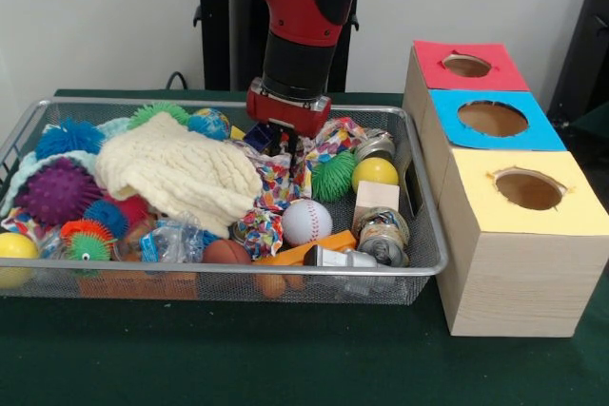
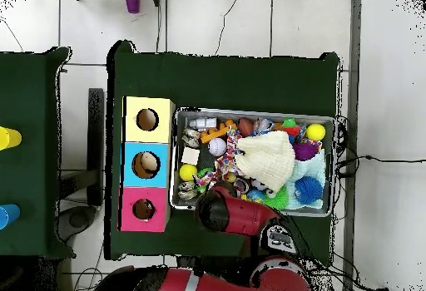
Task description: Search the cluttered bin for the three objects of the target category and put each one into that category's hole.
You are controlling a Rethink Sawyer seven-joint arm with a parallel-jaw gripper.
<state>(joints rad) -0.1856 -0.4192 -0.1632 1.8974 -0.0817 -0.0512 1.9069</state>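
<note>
The bin [image 1: 238,271] of silver wire mesh stands on the green table, full of clutter; it also shows in the overhead view [image 2: 254,110]. The hole [image 1: 466,65] in the red-topped box is the farthest of the three boxes at the right, and it shows in the overhead view [image 2: 144,209] too. My gripper [image 1: 281,145] is lowered into the back middle of the bin, over a multicoloured patterned cloth [image 1: 276,183]. Its tips are dark and sunk among the items. In the overhead view the red arm [image 2: 233,213] covers it.
A cream knitted cloth [image 1: 176,173] covers the bin's middle left. Around it lie a baseball [image 1: 306,221], a yellow ball [image 1: 375,172], a green spiky ball [image 1: 333,176], a purple spiky ball [image 1: 57,189], a wooden block [image 1: 376,199] and metal cans [image 1: 383,235]. The blue-topped box [image 1: 495,119] and the yellow-topped box [image 1: 528,189] stand nearer.
</note>
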